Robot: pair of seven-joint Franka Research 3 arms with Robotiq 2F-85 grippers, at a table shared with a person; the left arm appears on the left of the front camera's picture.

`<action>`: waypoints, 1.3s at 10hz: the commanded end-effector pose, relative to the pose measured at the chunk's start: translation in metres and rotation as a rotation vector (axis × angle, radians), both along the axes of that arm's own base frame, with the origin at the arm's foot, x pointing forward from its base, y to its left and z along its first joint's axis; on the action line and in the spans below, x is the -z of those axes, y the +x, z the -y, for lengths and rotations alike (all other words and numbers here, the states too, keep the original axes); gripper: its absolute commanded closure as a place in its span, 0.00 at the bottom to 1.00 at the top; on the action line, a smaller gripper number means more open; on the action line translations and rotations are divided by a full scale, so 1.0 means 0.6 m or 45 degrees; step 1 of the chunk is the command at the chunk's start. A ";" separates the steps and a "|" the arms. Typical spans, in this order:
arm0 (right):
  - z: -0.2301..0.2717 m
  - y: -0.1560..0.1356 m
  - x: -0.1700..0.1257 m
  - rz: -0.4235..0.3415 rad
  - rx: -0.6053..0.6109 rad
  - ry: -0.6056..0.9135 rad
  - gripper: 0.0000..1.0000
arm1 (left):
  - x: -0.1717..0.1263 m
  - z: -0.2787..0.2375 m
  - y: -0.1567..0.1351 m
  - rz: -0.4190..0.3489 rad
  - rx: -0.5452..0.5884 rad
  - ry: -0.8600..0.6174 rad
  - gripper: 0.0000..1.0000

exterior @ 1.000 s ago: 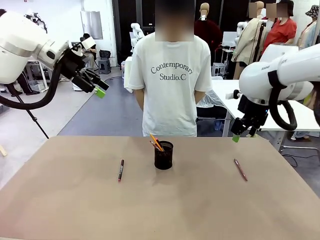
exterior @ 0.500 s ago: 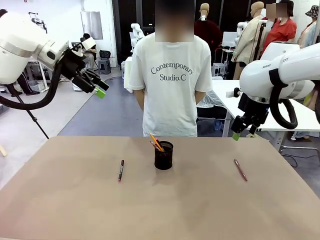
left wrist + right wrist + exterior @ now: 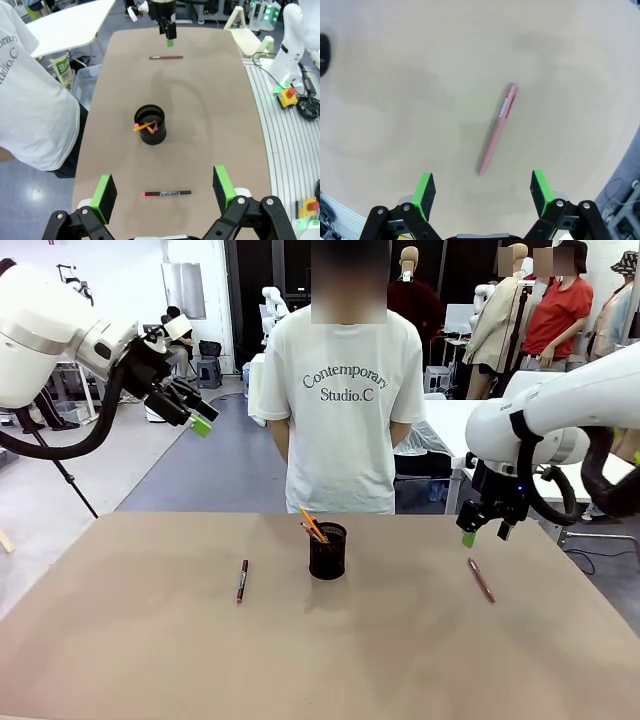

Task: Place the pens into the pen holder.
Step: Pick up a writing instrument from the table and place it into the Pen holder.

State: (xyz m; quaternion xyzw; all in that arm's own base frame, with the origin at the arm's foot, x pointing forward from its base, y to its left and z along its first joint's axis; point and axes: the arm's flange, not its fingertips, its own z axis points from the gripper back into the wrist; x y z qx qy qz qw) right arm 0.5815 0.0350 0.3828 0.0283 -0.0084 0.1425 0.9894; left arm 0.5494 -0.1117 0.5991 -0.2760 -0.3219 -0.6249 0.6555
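Right gripper [image 3: 483, 533] — jaws wide, empty — hovers above the dark red pen [image 3: 481, 580] (lying flat on the table [image 3: 400, 660]).

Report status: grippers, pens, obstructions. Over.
Left gripper open, raised high. Right gripper open above right pen. Left pen on table; orange pen in pen holder. Person at far side, hands off table.

The right tool [image 3: 485, 535] has dropped lower, closer above the right-hand pen [image 3: 481, 579]
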 end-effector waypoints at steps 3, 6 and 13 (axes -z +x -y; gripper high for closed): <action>0.002 0.021 0.018 -0.054 0.128 -0.081 0.00 | -0.001 -0.001 -0.001 0.006 0.002 0.001 0.00; -0.005 0.016 0.064 0.018 0.221 -0.124 0.00 | -0.001 -0.001 -0.001 0.006 0.002 0.001 0.00; -0.007 0.031 0.111 0.072 0.234 -0.089 0.00 | -0.001 -0.001 -0.001 0.006 0.002 0.001 0.00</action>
